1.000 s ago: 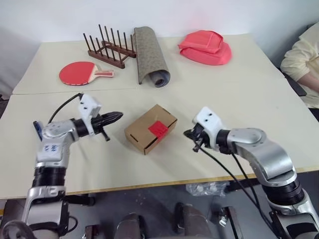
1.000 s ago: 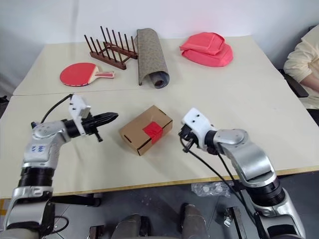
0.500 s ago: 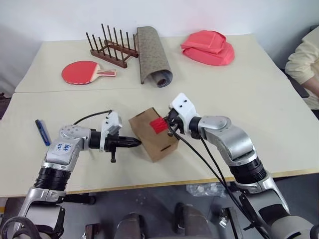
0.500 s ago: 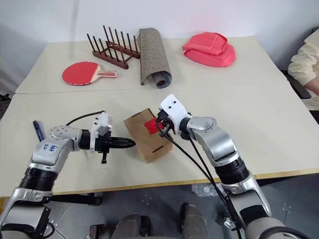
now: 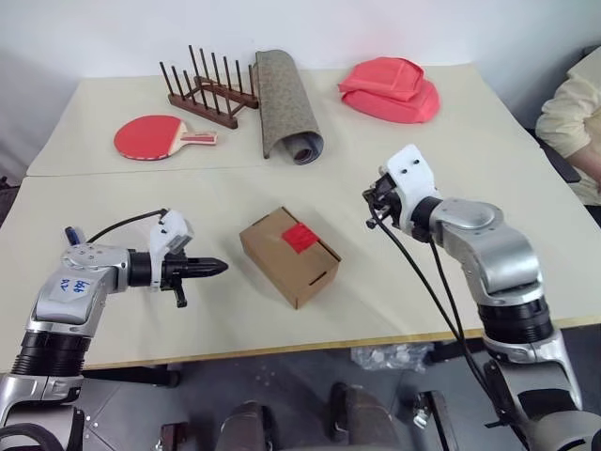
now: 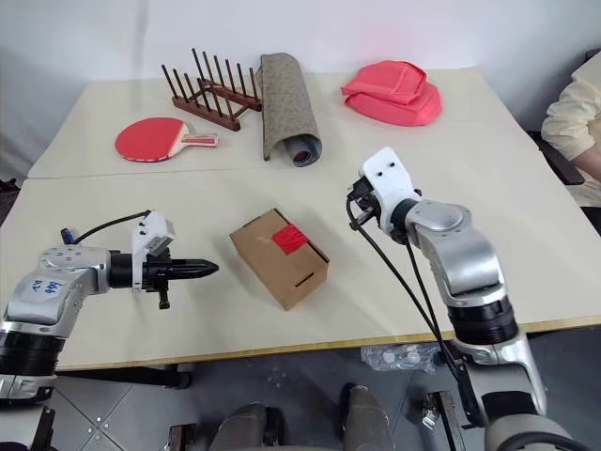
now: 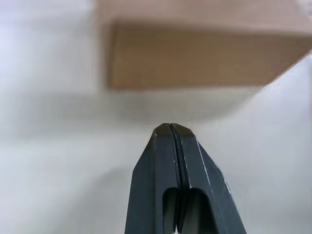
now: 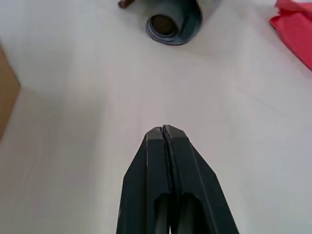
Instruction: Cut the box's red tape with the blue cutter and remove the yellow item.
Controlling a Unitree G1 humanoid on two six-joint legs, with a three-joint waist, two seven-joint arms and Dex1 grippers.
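The box (image 5: pixel 288 255) is a small brown carton of corrugated cardboard, rectangular, lying slantwise near the middle of the pale, matte table (image 5: pixel 423 310). Its flaps are down, and a slot shows in the side wall facing the table's front edge. The red tape (image 5: pixel 300 236), a bright square patch, sits on the top face over the flap seam.

The left gripper (image 5: pixel 220 267) has its 2 black fingers pressed flat together into 1 tapered point, holding nothing. It hovers over the table on the box's left, apart from it, tip aimed at the box; in the left wrist view the cardboard's plain side fills the space ahead of the closed fingers (image 7: pixel 165 161).

The right gripper (image 5: pixel 372 199) is likewise closed tight and empty, held above bare table to the right of the box and well apart from it. Its wrist view looks past the joined fingers (image 8: pixel 156 165) toward the open end of the rolled mat.

The blue cutter (image 5: pixel 70 234), slim and dark, lies by the table's left edge, mostly hidden behind the left arm.

Farther back stand a dark wooden peg rack (image 5: pixel 207 89), a patterned rolled mat (image 5: pixel 285 103), a red paddle (image 5: pixel 155 138) with a wooden handle, and a soft folded red cloth (image 5: pixel 390 90). A person's cream sleeve (image 5: pixel 575 122) shows at the right edge.
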